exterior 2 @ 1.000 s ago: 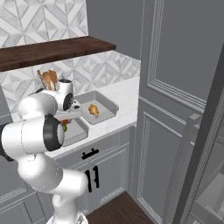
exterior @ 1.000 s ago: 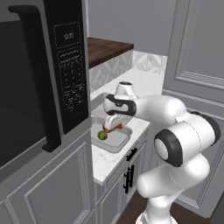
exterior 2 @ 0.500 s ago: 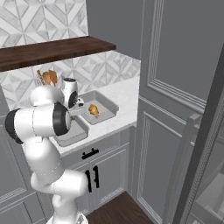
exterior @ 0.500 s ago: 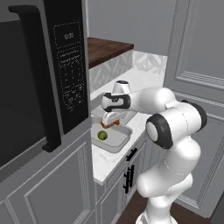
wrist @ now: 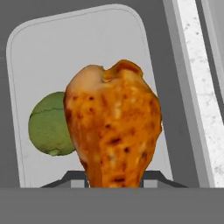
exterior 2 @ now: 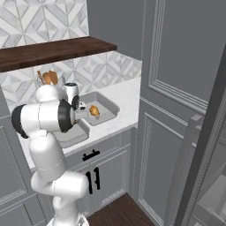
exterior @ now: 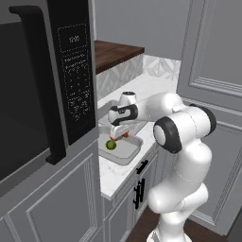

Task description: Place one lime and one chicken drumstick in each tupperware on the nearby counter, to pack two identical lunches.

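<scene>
Grey panelled cabinets (exterior 2: 172, 66), dark wooden shelf (exterior 2: 53, 50), patterned backsplash (exterior 2: 26, 24) (geometric tiles)

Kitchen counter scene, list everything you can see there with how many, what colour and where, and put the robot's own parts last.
trays: two, light grey, side by side on the counter.
lime: one, green, lying in the tray nearer the microwave.
drumsticks: two, golden brown; one held above the tray with the lime, one lying in the other tray.
counter: one, white marble look, over the cabinets.
microwave: one, black, on the left side of the left base view.
shelf: one, dark brown wood, on the tiled wall above the counter.
cabinets: grey, black bar handles.
gripper: one, jaws shut on the drumstick over the tray.
arm: one, white with dark joints.
</scene>
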Tool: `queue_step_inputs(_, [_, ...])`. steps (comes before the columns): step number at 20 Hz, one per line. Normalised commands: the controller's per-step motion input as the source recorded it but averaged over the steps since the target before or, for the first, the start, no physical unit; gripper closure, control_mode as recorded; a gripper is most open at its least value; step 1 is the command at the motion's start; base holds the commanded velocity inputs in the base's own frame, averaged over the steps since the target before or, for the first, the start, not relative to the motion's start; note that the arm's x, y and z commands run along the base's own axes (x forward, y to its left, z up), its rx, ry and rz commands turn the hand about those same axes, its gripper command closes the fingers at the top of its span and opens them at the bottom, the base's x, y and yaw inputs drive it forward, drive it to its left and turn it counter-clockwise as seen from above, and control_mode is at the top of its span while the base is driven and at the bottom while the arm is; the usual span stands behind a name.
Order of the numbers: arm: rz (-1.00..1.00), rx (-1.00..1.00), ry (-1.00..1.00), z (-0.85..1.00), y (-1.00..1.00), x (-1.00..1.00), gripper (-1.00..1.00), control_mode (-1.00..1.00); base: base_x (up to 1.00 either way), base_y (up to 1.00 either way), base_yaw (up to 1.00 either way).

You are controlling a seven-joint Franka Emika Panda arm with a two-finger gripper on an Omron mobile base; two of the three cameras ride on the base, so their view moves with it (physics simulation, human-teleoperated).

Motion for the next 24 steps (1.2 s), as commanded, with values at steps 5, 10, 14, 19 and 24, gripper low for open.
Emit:
queue_step_inputs(5, [0.0,0.0,-0.07,-0.15,0.0,0.0,1.0,-1.0,0.0,0.0,0.0])
queue_step_inputs(10, [0.0,0.0,0.0,0.0,0.02,-0.01,-1.0,-1.0,0.0,0.0,0.0])
queue_step_inputs(14, [0.0,0.0,0.0,0.0,0.02,-0.06,-1.0,-1.0,0.0,0.0,0.0])
queue_step_inputs(19, [0.0,0.0,-0.04,0.05,0.08,-0.1,-1.0,-1.0,0.0,0.0,0.0])
queue_step_inputs(24, [0.0,0.0,-0.15,0.46,0.15,-0.34,-1.0,-1.0,0.0,0.0,0.0])
